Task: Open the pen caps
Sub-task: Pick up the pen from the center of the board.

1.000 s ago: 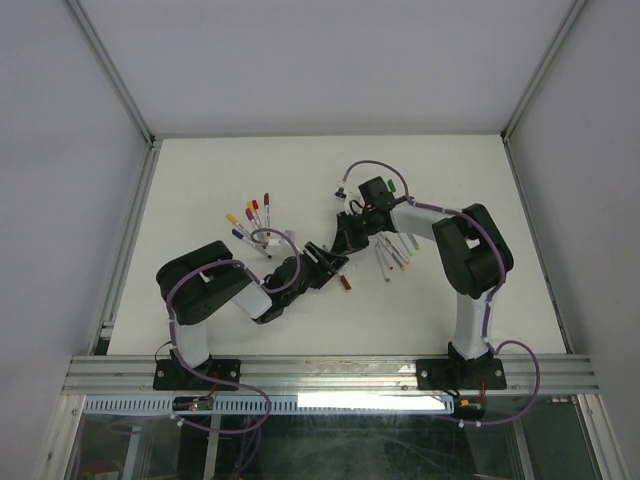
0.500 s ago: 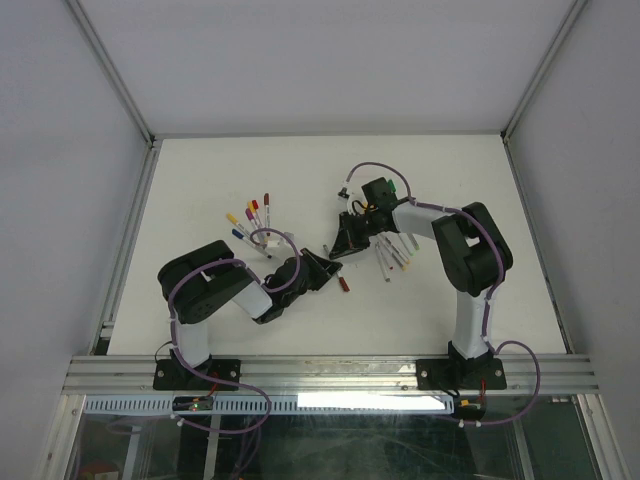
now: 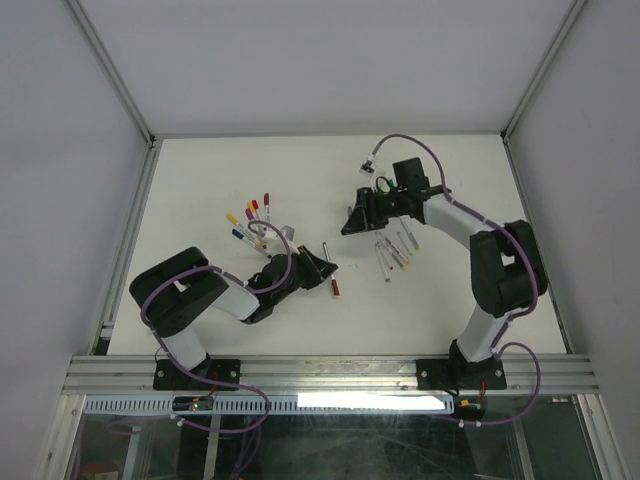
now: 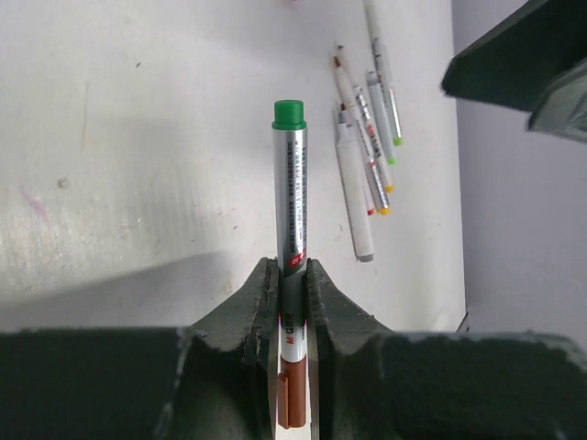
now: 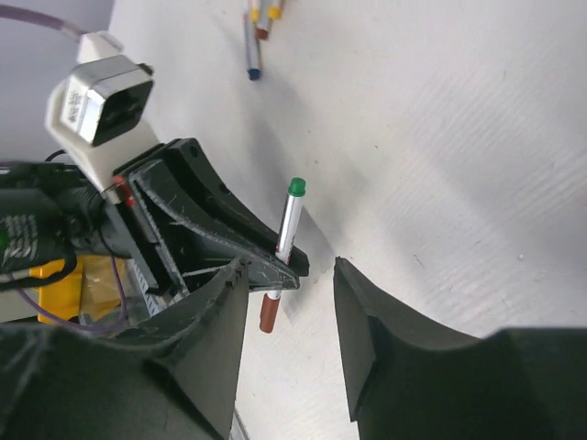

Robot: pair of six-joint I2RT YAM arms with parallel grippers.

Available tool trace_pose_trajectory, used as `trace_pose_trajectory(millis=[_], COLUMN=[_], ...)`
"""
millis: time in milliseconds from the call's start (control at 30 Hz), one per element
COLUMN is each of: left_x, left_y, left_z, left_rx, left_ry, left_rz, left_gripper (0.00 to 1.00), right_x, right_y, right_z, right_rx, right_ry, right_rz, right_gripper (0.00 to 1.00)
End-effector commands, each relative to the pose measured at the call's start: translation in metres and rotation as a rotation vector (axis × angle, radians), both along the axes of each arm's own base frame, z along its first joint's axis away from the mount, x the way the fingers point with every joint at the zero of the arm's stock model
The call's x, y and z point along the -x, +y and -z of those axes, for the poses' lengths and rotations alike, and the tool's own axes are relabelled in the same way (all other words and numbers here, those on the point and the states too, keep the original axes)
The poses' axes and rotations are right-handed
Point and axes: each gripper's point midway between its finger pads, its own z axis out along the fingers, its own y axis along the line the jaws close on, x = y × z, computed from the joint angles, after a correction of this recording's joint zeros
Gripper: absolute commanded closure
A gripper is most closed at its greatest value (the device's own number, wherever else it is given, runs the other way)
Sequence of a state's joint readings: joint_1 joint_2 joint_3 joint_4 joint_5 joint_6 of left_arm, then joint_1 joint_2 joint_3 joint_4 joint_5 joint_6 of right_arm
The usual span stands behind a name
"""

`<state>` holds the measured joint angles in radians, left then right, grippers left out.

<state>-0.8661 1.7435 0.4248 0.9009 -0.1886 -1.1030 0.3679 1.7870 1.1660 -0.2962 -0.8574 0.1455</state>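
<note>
My left gripper is shut on a silver-grey pen. The pen's green end points away from the wrist. Its brown-red pen cap sticks out behind the fingers, still on the barrel. My right gripper hovers a little beyond and to the right of the left one. Its jaws are open with nothing between them and touch neither the pen nor the left fingers.
Several uncapped pens lie on the white table right of centre, below the right wrist. A fan of several capped pens lies left of centre. White walls and a metal frame enclose the table.
The left gripper has shut on the pen and swung slightly down-left with it. The right gripper has opened and drawn back to the upper right.
</note>
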Motion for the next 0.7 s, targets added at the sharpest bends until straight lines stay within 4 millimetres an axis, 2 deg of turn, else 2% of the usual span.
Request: trace_pose_trajectory(millis=[0,167,333,400,433,500,533,667], left_x=[0.006,0.013,0.020,0.025,0.028,0.032,0.035,0.041], left_y=[0.000,0.006,0.012,0.011,0.010,0.008,0.009,0.010], left_z=[-0.029,-0.042,-0.055,-0.057,-0.058,-0.058,-0.057,-0.064], left_rx=[-0.018,-0.026,-0.026,-0.040,-0.052,-0.077,-0.091,-0.104], left_ry=[-0.122,-0.196,-0.251,-0.267,-0.272,-0.273,-0.266,-0.294], left_rz=[0.138,0.295,0.457,0.525,0.558,0.610,0.631,0.675], left_gripper=[1.00,1.00,1.00,1.00,1.00,1.00,1.00,1.00], right_x=[0.005,0.022,0.041,0.046,0.049,0.058,0.066,0.102], right_y=[-0.012,-0.026,-0.030,-0.032,-0.032,-0.031,-0.031,-0.033], right_z=[-0.061,-0.098,-0.121,-0.125,-0.125,-0.125,-0.125,-0.130], right_rx=[-0.112,-0.166,-0.197,-0.209,-0.213,-0.241,-0.261,-0.361], right_ry=[-0.222,-0.429,-0.661,-0.818,-0.877,-0.986,-1.013,-1.051], right_rz=[-0.103,-0.240,-0.354,-0.417,-0.434,-0.495,-0.532,-0.677], right_gripper=[0.55,0.51,0.50,0.40,0.31,0.05,0.02,0.01])
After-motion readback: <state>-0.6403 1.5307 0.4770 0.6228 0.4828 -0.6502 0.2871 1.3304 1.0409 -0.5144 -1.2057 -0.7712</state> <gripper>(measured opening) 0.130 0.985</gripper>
